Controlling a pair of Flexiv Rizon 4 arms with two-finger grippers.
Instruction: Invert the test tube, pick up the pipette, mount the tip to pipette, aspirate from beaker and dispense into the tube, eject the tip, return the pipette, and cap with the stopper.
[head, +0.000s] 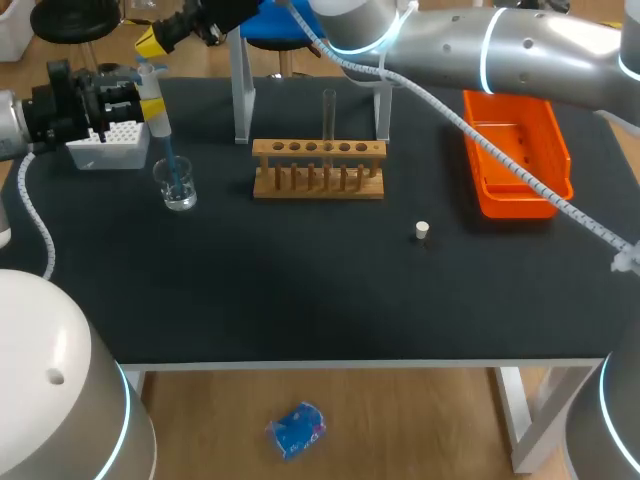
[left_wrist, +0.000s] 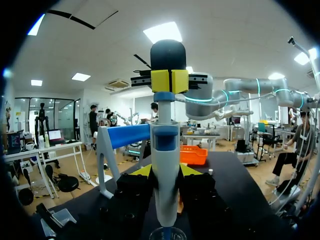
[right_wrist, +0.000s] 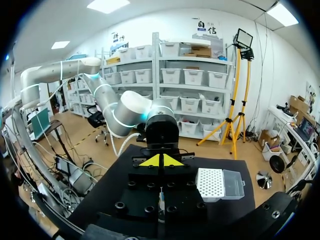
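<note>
Black desk (head: 300, 290) carried the beaker (head: 177, 185) near its far left corner. The pipette (head: 155, 110) stood straight up, tip down in the beaker, pinched by the left hand (head: 132, 100). The right hand (head: 152, 42), pressed together, sat right over its top. The test tube (head: 328, 115) stood nearer the middle.

My left arm (head: 12, 125) comes in low from the left with its tool (left_wrist: 166, 172) squeezing both sides of the pipette (left_wrist: 165, 200), and my right arm (head: 520, 50) stretches right across, its tool (head: 150, 42) pinched tight on top of it.
</note>
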